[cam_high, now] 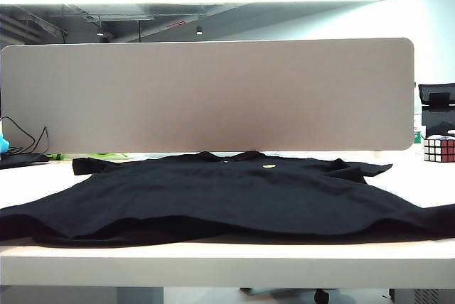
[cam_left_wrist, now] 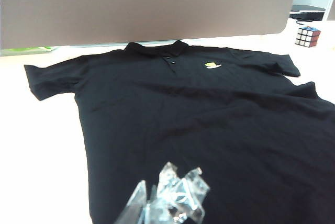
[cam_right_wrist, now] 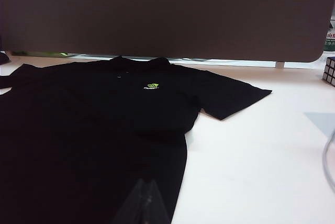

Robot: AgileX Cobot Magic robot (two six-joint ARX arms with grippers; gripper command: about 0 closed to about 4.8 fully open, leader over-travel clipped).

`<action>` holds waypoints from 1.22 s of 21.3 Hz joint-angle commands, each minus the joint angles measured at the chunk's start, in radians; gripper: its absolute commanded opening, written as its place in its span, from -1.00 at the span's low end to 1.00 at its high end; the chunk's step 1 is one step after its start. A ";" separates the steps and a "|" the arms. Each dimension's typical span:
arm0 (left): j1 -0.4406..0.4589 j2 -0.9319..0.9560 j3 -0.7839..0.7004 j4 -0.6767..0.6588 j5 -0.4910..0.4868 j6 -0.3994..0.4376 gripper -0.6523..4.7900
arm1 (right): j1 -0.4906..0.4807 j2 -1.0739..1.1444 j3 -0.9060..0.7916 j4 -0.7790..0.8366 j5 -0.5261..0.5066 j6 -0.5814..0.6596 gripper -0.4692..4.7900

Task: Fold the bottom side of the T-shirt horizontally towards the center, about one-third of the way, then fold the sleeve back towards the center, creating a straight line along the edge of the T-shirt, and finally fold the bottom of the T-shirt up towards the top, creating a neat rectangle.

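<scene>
The black T-shirt (cam_high: 227, 190) lies spread flat on the white table (cam_high: 213, 261), collar (cam_high: 227, 155) toward the partition and yellow chest mark (cam_high: 269, 166) facing up. The bottom of the T-shirt (cam_high: 213, 236) runs along the table's near edge, slightly rumpled. Neither arm shows in the exterior view. My left gripper (cam_left_wrist: 157, 192), with clear taped fingers, hangs shut over the T-shirt (cam_left_wrist: 209, 119) near its lower part. My right gripper (cam_right_wrist: 146, 182) is shut too, above the T-shirt (cam_right_wrist: 94, 130) close to its side edge. One sleeve (cam_right_wrist: 235, 96) lies stretched out on the table.
A tall grey partition (cam_high: 206, 94) stands right behind the collar. A Rubik's cube (cam_high: 439, 148) sits at the back right of the table. Black cables (cam_high: 21, 140) lie at the back left. Bare white table shows to the right of the sleeve.
</scene>
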 commanded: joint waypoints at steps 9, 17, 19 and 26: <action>0.000 0.000 0.006 0.029 -0.169 -0.372 -0.78 | 0.000 0.003 -0.006 -0.053 -0.032 0.333 -0.85; 0.000 0.164 0.012 -0.048 -0.138 -0.615 -0.78 | 0.000 0.097 0.066 -0.245 -0.034 0.479 -0.85; 0.000 0.222 0.029 -0.064 -0.135 -0.619 -0.78 | 0.000 0.147 0.105 -0.278 -0.031 0.476 -0.85; 0.061 0.615 0.243 -0.191 -0.042 -0.487 -0.78 | -0.001 0.595 0.413 -0.492 -0.026 0.349 -0.84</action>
